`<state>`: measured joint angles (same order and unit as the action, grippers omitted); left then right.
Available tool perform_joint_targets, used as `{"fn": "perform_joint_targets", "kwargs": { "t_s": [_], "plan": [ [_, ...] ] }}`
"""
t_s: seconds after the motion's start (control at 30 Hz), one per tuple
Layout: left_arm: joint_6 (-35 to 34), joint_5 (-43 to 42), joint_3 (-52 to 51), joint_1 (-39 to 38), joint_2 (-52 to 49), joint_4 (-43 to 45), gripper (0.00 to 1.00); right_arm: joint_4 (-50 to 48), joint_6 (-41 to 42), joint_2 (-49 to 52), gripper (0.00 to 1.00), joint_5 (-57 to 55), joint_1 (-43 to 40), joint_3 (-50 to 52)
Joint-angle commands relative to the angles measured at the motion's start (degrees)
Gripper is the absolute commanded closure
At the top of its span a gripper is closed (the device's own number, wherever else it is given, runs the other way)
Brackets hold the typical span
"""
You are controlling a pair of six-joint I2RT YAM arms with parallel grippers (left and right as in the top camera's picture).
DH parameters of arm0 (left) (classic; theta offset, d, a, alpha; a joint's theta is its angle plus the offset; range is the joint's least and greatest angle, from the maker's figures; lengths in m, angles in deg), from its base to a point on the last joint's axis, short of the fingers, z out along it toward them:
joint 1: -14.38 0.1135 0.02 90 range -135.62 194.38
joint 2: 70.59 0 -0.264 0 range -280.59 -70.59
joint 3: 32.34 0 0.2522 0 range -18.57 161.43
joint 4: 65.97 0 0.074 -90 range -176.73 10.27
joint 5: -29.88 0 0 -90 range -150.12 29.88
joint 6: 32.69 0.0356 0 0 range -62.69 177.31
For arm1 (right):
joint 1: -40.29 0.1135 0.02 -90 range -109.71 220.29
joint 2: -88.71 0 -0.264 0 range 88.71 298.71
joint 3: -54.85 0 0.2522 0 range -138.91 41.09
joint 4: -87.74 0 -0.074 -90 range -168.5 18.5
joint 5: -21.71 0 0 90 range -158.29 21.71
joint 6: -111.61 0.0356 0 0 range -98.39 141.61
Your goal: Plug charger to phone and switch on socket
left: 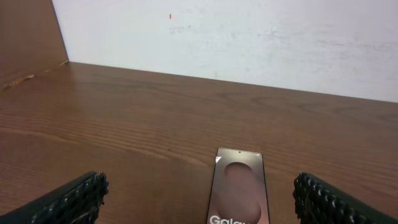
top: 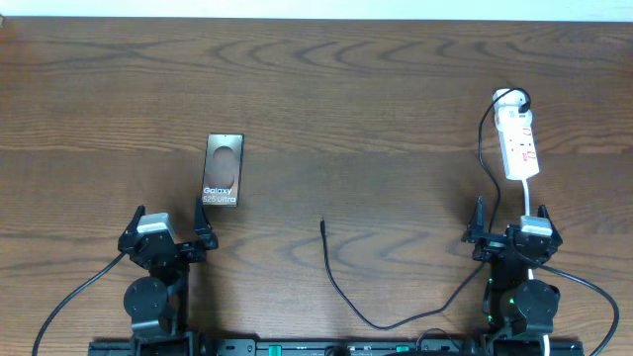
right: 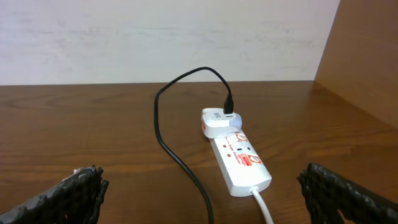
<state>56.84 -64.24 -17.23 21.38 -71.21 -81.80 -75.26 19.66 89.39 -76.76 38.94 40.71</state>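
Lying parallel to the flat brownish phone [top: 224,170], rightward, the thin black charger's tip [top: 323,226] is nearer the left gripper [top: 168,229] than the right gripper [top: 511,223]; both gape empty.

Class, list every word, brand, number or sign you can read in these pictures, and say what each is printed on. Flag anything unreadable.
"Galaxy S25 Ultra": white lettering on the screen of the phone, overhead view.
"Gala": the same lettering, cut off by the frame edge, left wrist view.
Red marks on the socket: too small and blurred to read.
Small grey marking on the white plug adapter: too small to read.
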Motion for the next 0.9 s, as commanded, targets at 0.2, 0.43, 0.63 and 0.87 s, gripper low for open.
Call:
{"fn": "perform_joint_targets", "kwargs": {
  "t_s": [0.2,0.43,0.63,0.87],
  "plan": [
    [-0.7,-0.33,-1.11,-0.22,0.33,-1.77,0.02,0.22,-0.48,-0.31,0.01,-0.59,1.01,0.07],
    [-0.7,-0.33,-1.11,-0.22,0.35,-1.77,0.02,0.22,-0.48,-0.31,0.01,-0.61,1.01,0.07],
    [-0.7,-0.33,-1.11,-0.22,0.33,-1.77,0.02,0.22,-0.48,-0.31,0.01,-0.61,1.03,0.07],
    [-0.7,-0.33,-1.11,-0.22,0.33,-1.75,0.02,0.22,-0.46,-0.31,0.01,-0.61,1.01,0.07]
  ]
}}
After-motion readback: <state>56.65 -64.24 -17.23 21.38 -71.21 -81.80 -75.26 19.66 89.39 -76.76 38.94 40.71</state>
